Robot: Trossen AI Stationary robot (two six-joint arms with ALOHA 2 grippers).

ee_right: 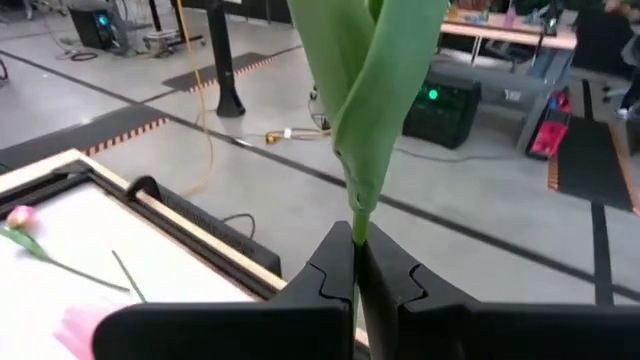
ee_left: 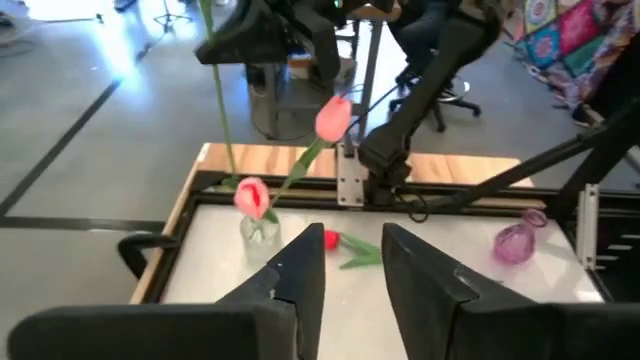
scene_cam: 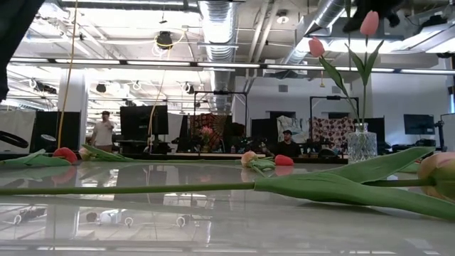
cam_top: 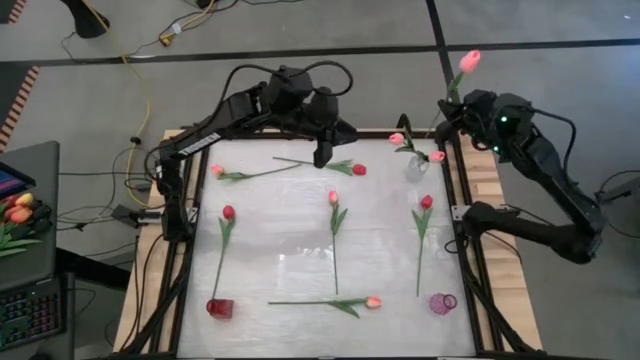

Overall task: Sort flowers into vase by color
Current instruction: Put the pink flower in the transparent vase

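Your right gripper [ee_right: 355, 262] is clamped on the stem of a pink tulip [cam_top: 469, 60] above the clear vase [cam_top: 417, 166] at the table's far right corner, so lower it straight, while the left gripper [cam_top: 322, 155], fingers apart, waits near.

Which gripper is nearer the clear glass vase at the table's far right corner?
Right. The right gripper holds a pink tulip just above the clear vase; the left gripper hovers mid-table.
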